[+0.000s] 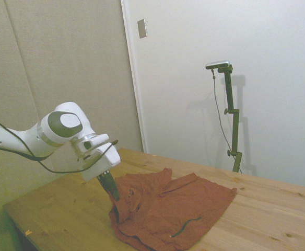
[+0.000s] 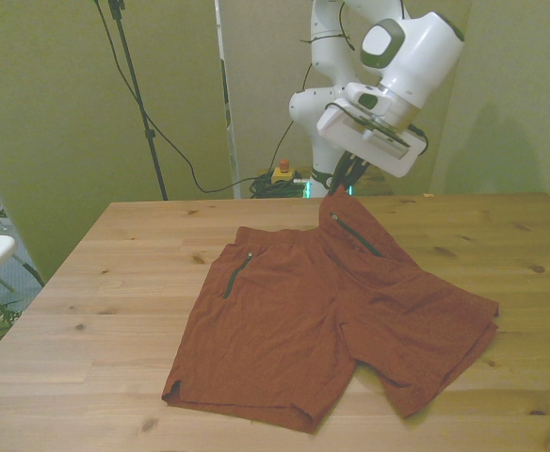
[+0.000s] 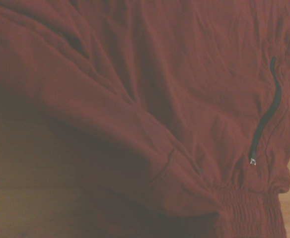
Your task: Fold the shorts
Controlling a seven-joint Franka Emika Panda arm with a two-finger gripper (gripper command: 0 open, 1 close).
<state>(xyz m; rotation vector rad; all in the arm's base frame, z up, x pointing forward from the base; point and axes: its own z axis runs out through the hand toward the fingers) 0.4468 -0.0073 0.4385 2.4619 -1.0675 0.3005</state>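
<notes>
**Gripper pinching shorts at the waistband, corner lifted**

Gripper (image 2: 336, 185) has its dark fingers closed on the waistband edge of the shorts (image 2: 322, 311). The pinched bit is pulled up into a peak off the table (image 2: 115, 282); the rest of the fabric lies on the wood.

Shorts: rust-red, soft, thin cloth, wrinkled. They lie near the table's middle, waistband toward the table's far edge in the front view, both leg openings toward the near edge. The leg on the front view's left lies flat with a clean hem. The leg on the front view's right is bunched, with diagonal folds running down from the lifted point.

Two slanted pocket zippers, thin and dark green, one per side below the waistband. Wrist view shows one zipper (image 3: 264, 119) as a narrow curved line with a small metal pull at its end, and gathered elastic ribbing at the waistband beside it. That view is soft-focused.

Table: pale planked wood with visible knots and grain. The side view shows the fabric draping from the gripper (image 1: 112, 192) in a steep fold.
</notes>
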